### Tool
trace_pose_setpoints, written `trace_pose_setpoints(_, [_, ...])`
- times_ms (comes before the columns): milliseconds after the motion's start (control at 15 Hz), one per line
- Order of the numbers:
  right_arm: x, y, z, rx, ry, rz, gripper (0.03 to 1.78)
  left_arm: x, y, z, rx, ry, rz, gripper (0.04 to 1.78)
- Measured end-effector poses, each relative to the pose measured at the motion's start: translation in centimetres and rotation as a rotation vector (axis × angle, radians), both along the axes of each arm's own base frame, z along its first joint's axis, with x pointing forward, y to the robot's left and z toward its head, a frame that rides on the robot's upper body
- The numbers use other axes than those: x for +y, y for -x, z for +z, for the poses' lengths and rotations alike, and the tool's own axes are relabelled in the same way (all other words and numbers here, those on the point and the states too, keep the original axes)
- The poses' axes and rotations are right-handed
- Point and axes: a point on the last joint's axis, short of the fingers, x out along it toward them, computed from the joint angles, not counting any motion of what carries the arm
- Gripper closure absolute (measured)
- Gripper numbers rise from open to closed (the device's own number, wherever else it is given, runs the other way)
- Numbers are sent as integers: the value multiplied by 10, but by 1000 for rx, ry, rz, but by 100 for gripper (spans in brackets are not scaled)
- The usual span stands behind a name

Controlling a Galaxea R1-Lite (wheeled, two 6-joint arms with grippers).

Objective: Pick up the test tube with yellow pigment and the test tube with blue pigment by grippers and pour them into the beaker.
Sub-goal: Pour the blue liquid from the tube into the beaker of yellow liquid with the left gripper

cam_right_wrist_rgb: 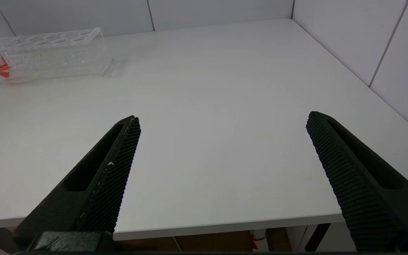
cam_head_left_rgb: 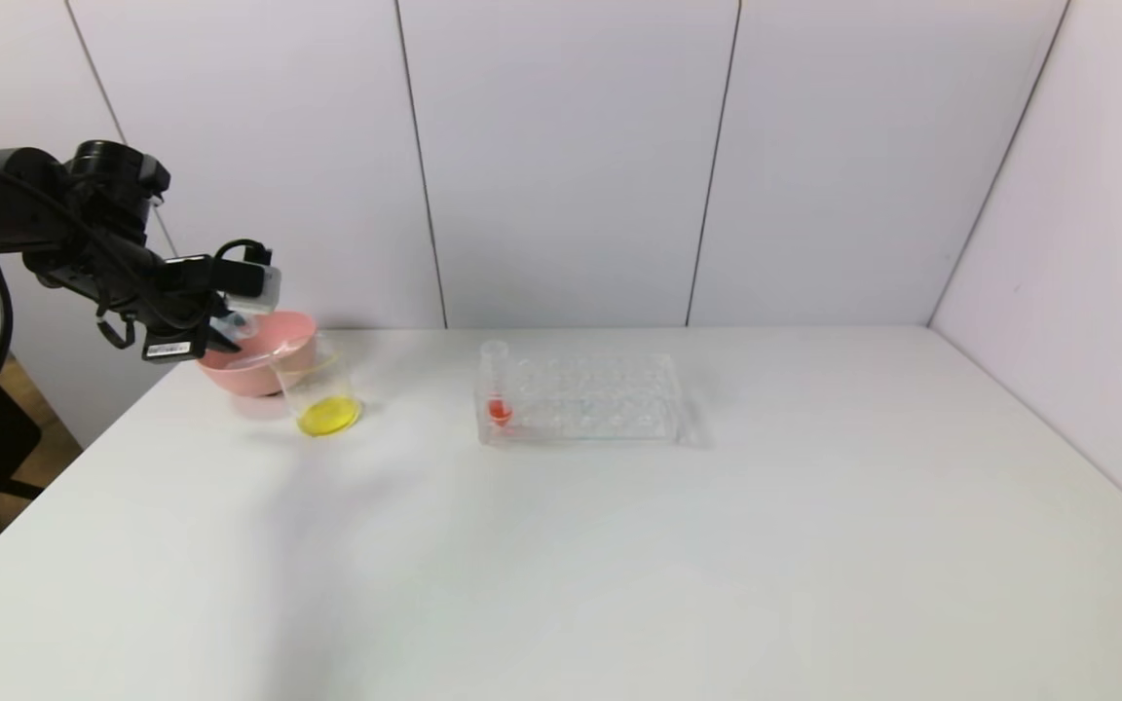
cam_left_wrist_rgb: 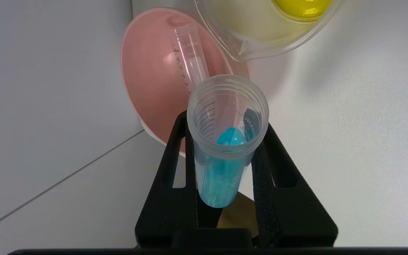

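My left gripper [cam_head_left_rgb: 218,336] hangs over the left side of the pink bowl [cam_head_left_rgb: 274,365], just left of the beaker [cam_head_left_rgb: 320,389]. In the left wrist view the left gripper [cam_left_wrist_rgb: 225,124] is shut on the test tube with blue pigment [cam_left_wrist_rgb: 221,170]; blue liquid sits in its rounded bottom. The beaker [cam_left_wrist_rgb: 260,39] holds yellow liquid at its bottom. No tube with yellow liquid shows; an empty clear tube [cam_left_wrist_rgb: 190,60] lies in the pink bowl [cam_left_wrist_rgb: 147,81]. My right gripper [cam_right_wrist_rgb: 222,117] is open and empty above the table's front edge, out of the head view.
A clear tube rack [cam_head_left_rgb: 585,399] stands mid-table with one red-liquid tube [cam_head_left_rgb: 497,385] at its left end; it also shows in the right wrist view [cam_right_wrist_rgb: 51,53]. White wall panels close the back and right. The table's left edge runs near the bowl.
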Motion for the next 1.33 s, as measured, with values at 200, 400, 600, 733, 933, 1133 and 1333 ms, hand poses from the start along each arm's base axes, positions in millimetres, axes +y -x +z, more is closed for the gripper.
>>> trace_pose_setpoints(200, [0,0,0,0,0,-1,10,-3,-2,-1,0,-23,5,136])
trace_pose_setpoints(400, [0,0,0,0,0,0,10,-9,-3,0,-3,-66,10,136])
trace_pose_setpoints(600, [0,0,0,0,1,0,10,-12,-4,0,-4,-100,-2,136])
trace_pose_setpoints(733, [0,0,0,0,0,0,10,-15,-4,1,-9,-116,-17,136])
trace_pose_setpoints(933, [0,0,0,0,0,-1,10,-21,-4,4,-14,-140,-12,136])
trace_pose_setpoints(1133, [0,0,0,0,0,-2,10,-28,-5,5,-28,-168,-21,136])
trace_pose_setpoints(1333, [0,0,0,0,0,-1,10,-31,-6,6,-34,-198,-21,136])
